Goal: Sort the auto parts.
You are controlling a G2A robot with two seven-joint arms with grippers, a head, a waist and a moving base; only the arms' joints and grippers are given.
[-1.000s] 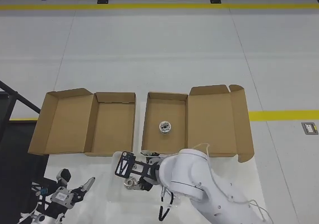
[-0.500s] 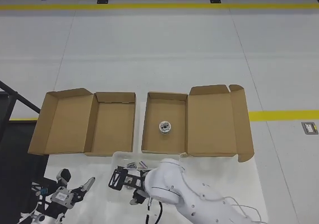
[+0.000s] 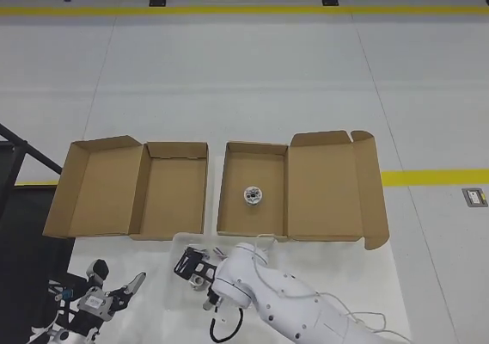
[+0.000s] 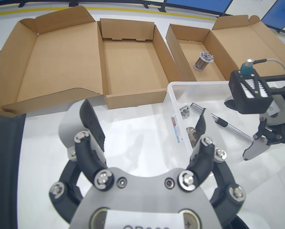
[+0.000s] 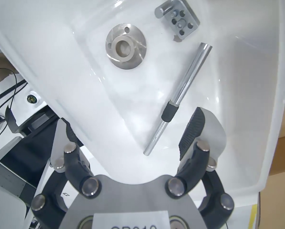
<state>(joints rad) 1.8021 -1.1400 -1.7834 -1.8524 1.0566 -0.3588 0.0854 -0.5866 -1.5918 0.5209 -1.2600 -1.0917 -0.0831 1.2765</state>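
Right gripper point(image 5: 132, 127), jaws wide and empty, above the clear bin point(image 5: 271, 144) holding a steel rod point(image 5: 180, 94), flange point(image 5: 125, 46) and drilled block point(image 5: 178, 17); left gripper point(image 4: 144, 115), equally wide and empty, near left.

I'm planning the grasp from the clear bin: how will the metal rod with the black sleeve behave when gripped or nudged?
The rod looks polished and round, so it is probably slippery and apt to roll on the smooth floor of the bin. It looks metal, likely stiff and heavy for its size. Its black sleeve may give better grip.
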